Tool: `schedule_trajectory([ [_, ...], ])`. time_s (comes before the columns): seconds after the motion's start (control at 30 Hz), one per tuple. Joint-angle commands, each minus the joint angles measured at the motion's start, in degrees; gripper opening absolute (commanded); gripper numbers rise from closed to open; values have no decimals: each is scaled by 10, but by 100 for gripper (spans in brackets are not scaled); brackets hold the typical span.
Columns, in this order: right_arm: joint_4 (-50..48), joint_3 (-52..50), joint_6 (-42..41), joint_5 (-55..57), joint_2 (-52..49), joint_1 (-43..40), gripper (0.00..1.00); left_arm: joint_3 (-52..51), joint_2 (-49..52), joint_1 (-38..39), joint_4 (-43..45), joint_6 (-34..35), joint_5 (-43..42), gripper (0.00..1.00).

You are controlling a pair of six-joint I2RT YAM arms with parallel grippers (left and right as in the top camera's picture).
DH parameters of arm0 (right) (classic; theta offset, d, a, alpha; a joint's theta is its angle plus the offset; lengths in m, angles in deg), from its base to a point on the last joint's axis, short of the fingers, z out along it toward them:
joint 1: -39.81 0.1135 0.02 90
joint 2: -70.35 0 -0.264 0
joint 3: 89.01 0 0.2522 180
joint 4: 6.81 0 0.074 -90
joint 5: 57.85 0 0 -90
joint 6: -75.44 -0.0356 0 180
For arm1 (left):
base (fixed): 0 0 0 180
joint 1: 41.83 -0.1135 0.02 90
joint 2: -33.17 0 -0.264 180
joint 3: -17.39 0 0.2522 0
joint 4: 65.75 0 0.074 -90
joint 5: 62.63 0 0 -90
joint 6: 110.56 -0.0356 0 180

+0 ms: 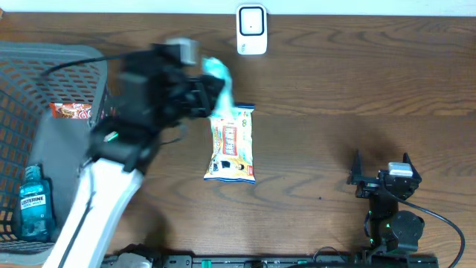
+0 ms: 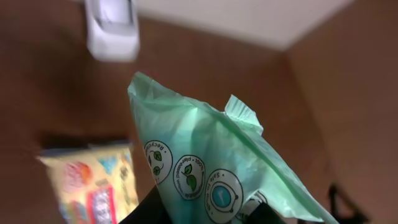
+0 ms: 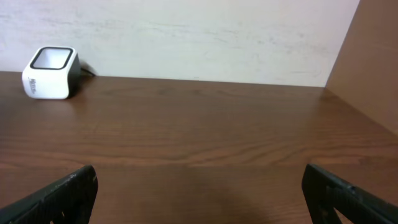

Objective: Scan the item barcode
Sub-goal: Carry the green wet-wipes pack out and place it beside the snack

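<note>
Green pouch (image 2: pixel 211 162), apparently pinched by the left gripper (image 1: pixel 204 95) (right gripper (image 1: pixel 381 167) gapes empty), may flop over, hiding its barcode from the scanner (image 1: pixel 251 30).

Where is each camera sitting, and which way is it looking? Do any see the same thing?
Overhead: above the table, looking straight down; shows the left arm and right arm.
Left wrist: on the left arm, looking along the held green bag toward the scanner; its dark left fingers barely show.
Right wrist: low over the table, facing the back wall; its open right fingers frame the bottom.
Shared: all three see the scanner.
</note>
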Motion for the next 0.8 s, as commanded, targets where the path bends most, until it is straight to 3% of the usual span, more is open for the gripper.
schedule_trajectory([
  [0.0,0,-2,7,-3,3,-3,99,10,80,54,6,-23,4,7],
  [0.4,0,-2,7,-3,3,-3,99,10,302,93,8,-22,6,8],
  [0.47,1,-2,7,-3,3,-3,99,10,326,93,6,-22,6,25],
  [0.6,0,-2,7,-3,3,-3,99,10,326,93,-3,-22,6,82],
  [0.63,0,-2,7,-3,3,-3,99,12,321,92,-2,-22,6,90],
  [0.77,0,-2,7,-3,3,-3,99,27,283,89,-3,-23,8,100],
])
